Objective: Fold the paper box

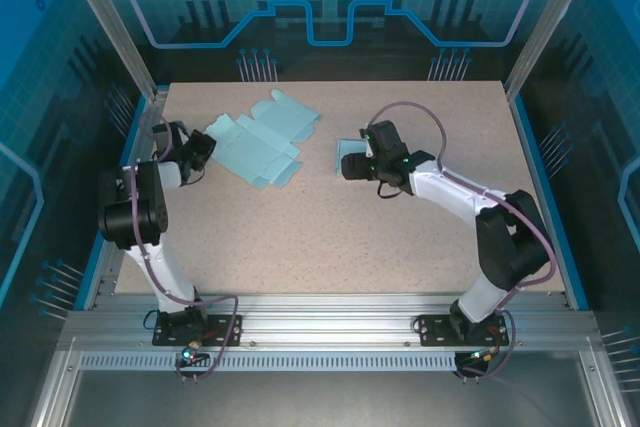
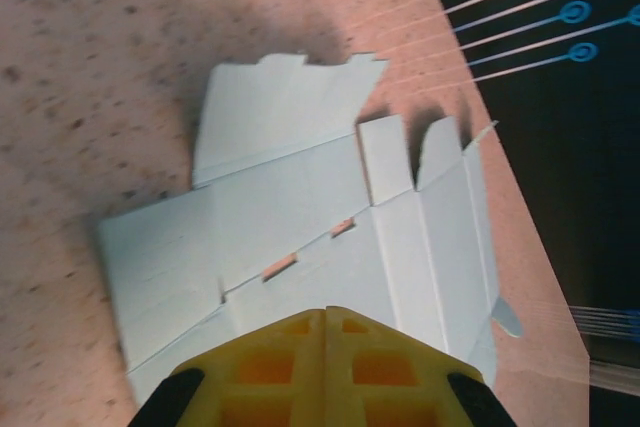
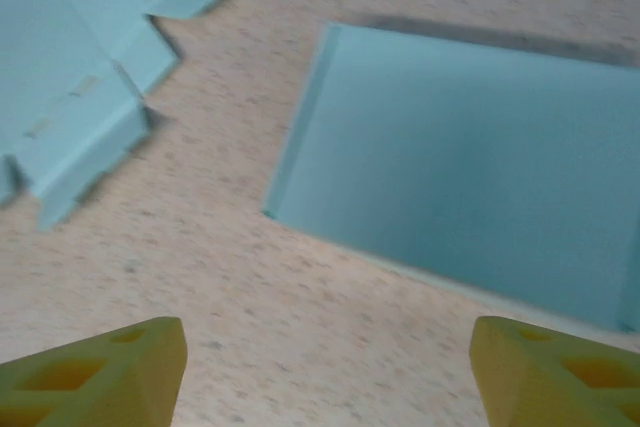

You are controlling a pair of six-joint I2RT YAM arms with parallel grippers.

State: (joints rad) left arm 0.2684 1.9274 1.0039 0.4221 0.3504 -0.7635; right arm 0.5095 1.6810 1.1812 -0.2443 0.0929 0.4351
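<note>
Left fingers (image 2: pixel 295 357) shut over the near edge of the box blank (image 2: pixel 300 227), flat on tabletop (image 2: pixel 90 67); right fingers (image 3: pixel 100 372) wide, empty, above a separate blue panel (image 3: pixel 470 177). Folding looks unstarted; next, raise a flap.

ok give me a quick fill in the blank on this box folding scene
1. The left claw is ____, with no gap at its tip.
2. The right claw is ____, with a wide gap at its tip.
3. The paper box lies ____ on the table, not yet folded up.
4. The small sheet in front of the right claw is light ____.

Missing words: shut, open, flat, blue.
</note>
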